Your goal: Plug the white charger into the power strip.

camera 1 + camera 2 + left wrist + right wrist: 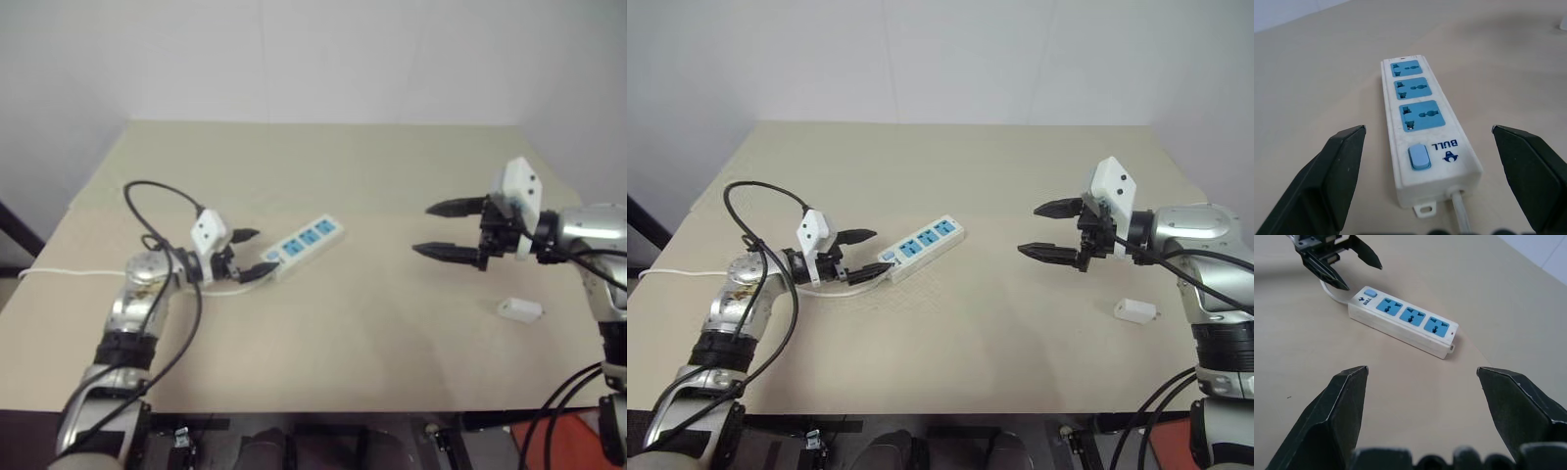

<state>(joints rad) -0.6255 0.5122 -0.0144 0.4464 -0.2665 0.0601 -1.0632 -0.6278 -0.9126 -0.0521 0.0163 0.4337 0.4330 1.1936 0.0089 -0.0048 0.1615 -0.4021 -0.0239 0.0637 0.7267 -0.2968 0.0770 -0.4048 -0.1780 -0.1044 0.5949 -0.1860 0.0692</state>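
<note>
From the head views, the white charger (1136,310) lies loose on the beige surface (970,343) near its right edge, below and just beyond the right tool (1050,230), whose fingers are spread and grasp nothing — it points toward the middle, away from the charger, so the chief risk is a reach that overshoots and nudges the small block off the surface. The power strip (302,244) lies aslant left of centre, its switch end between the spread, empty fingers of the left tool (253,253); if that tool closes unevenly the light strip could skid or swing round, dragged by its thin white cord (69,273) running off to the left. In the left wrist view the strip (1420,122) shows three blue socket faces and a blue switch (1419,157), all free — a tilted plug would likely jam or push the unbraced strip away. The right wrist view shows the strip (1403,320) well ahead, with the left tool (1344,267) at its switch end. The surface is plain and matte; pale bare walls stand behind.
</note>
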